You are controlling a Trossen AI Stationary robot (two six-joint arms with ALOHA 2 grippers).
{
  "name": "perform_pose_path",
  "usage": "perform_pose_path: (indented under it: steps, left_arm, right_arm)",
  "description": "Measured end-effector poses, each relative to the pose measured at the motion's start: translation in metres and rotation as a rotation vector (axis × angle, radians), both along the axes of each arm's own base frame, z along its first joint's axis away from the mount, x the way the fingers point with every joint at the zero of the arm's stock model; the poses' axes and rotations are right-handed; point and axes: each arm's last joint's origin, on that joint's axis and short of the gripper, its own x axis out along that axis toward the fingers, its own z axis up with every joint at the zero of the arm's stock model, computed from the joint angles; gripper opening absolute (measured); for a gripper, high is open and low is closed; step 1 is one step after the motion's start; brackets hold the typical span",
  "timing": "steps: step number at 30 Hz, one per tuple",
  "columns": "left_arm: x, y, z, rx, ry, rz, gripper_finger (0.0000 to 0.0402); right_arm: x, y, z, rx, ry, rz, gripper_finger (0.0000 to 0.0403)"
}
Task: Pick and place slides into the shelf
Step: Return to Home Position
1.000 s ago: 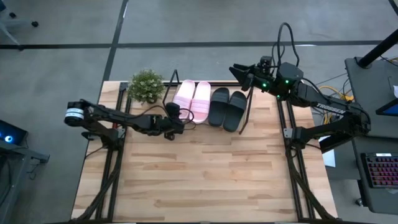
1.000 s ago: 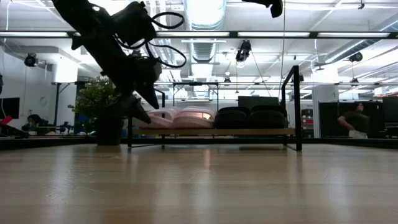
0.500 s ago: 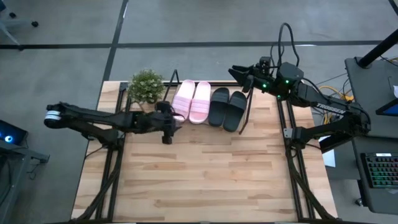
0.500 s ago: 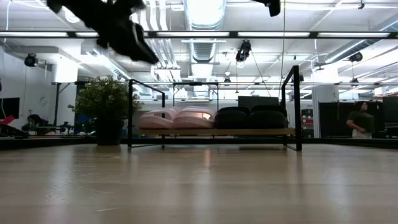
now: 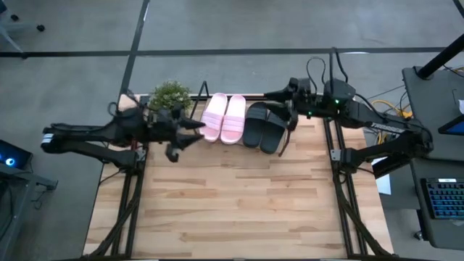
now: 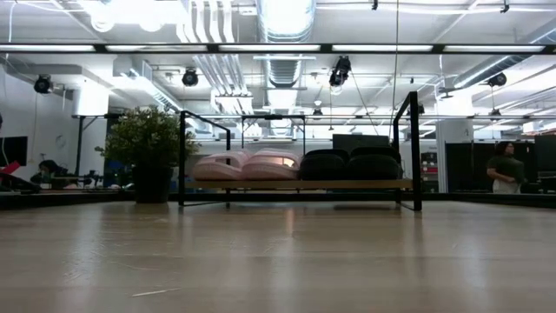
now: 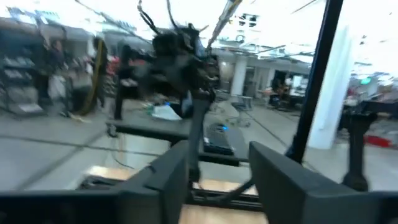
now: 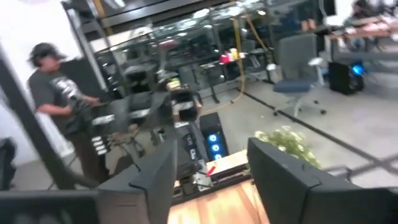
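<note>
Four slides (image 5: 233,119) lie front-to-back on the shelf (image 6: 261,184) (left fingers (image 7: 163,180) and right fingers (image 8: 155,177) apart).

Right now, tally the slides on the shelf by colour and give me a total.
pink slides: 2
black slides: 2
Total: 4, all side by side on the shelf.
</note>
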Motion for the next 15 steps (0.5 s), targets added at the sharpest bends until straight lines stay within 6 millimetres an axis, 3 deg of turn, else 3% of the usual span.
perform_pose_path:
  steps: [7,10,15]
  left_arm:
    - [-0.037,0.001,0.02,0.131,-0.099,0.078,0.0013]
    - [-0.052,0.002,0.02,0.164,-0.119,0.112,0.0009]
    - [-0.071,0.004,0.013,0.156,-0.049,0.186,0.0001]
  right_arm:
    - [-0.01,0.045,0.007,-0.155,-0.005,0.051,0.0087]
    - [-0.019,0.062,0.005,-0.215,0.043,0.067,0.0027]
    - [-0.04,0.071,0.006,-0.249,0.066,0.019,0.0011]
